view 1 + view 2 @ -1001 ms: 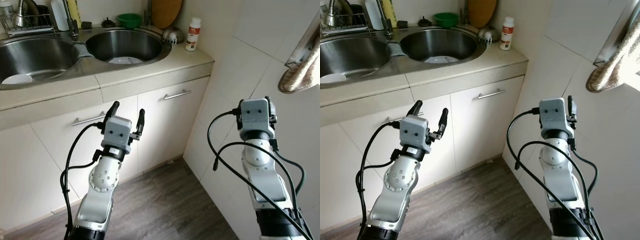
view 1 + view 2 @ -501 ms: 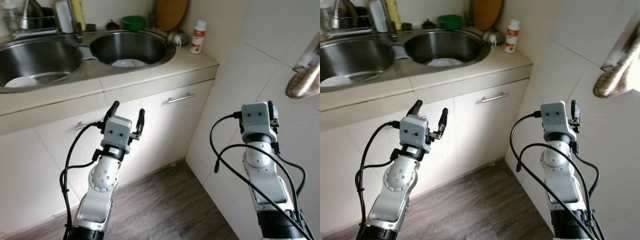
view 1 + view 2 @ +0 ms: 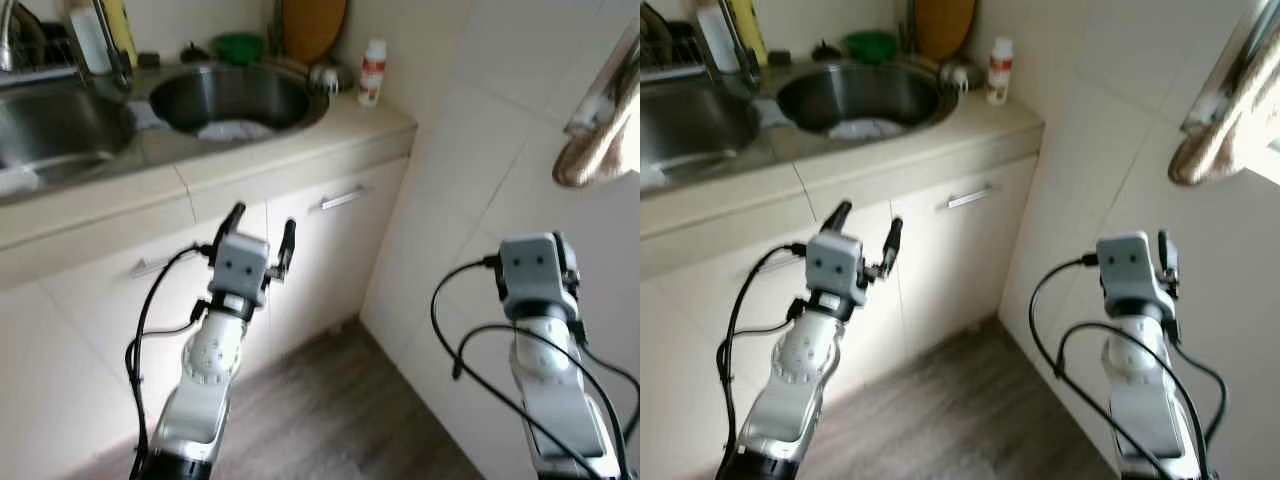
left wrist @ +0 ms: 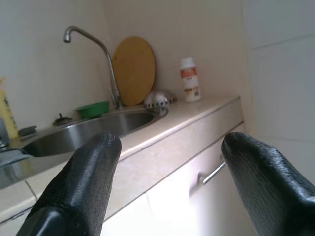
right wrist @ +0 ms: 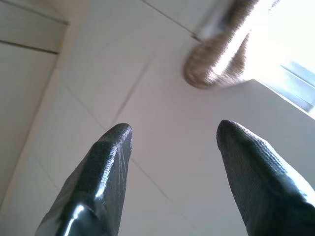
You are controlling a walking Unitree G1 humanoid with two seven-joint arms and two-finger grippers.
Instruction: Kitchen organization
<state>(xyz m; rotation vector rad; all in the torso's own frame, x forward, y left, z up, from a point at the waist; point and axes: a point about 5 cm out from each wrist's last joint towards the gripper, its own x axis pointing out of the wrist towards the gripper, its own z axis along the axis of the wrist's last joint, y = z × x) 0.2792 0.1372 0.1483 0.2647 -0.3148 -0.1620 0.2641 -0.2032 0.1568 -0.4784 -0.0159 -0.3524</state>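
We stand before a beige kitchen desk (image 3: 290,150) with two steel sink basins. The round right basin (image 3: 235,98) holds a white plate (image 3: 232,130), and a second white dish (image 3: 15,180) lies in the left basin (image 3: 50,125). At the back of the desk we see a green bowl (image 3: 238,46), a round wooden board (image 3: 311,25) leaning on the wall, a small perforated steel strainer (image 3: 325,76) and, beside it, a white bottle with an orange label (image 3: 372,72). The tap (image 4: 96,59) rises between the basins.

Our left gripper (image 3: 260,232) is raised in front of the white cupboard doors (image 3: 330,250), below the desk edge and well apart from everything on it; its jaws stand wide apart and hold nothing. In the left wrist view the bottle and strainer lie far beyond the fingertips (image 4: 91,162), up on the desk.

Our right gripper (image 5: 170,142) points at the tiled wall (image 3: 480,160), jaws likewise spread and empty. A brownish towel (image 3: 598,150) hangs above it, near a bright window, not touched by the fingers.
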